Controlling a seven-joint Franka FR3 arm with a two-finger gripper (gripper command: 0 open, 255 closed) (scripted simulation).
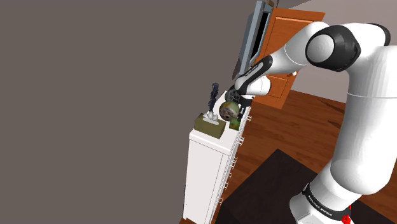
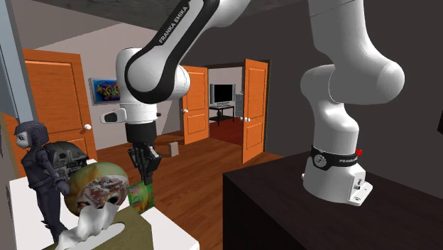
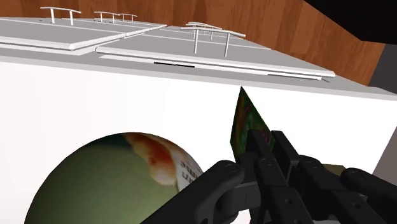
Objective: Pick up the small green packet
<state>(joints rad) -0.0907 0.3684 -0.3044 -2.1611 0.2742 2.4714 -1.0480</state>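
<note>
Black two-finger gripper (image 3: pixel 267 143), jaws narrow, looks clamped on the thin green printed packet (image 3: pixel 243 121) standing edgewise atop the white drawer chest (image 3: pixel 331 121) beside a mottled greenish ball (image 3: pixel 114 181); next, I reckon, lift straight up.

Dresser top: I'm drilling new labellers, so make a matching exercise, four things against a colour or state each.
Things:
1 small packet
2 figurine
3 tissue box
4 dresser

Descriptions:
a white, handles on its drawers
b olive, white tissue poking out
c green, standing on edge
d dark, upright

Pairs: 1-c, 2-d, 3-b, 4-a
</note>
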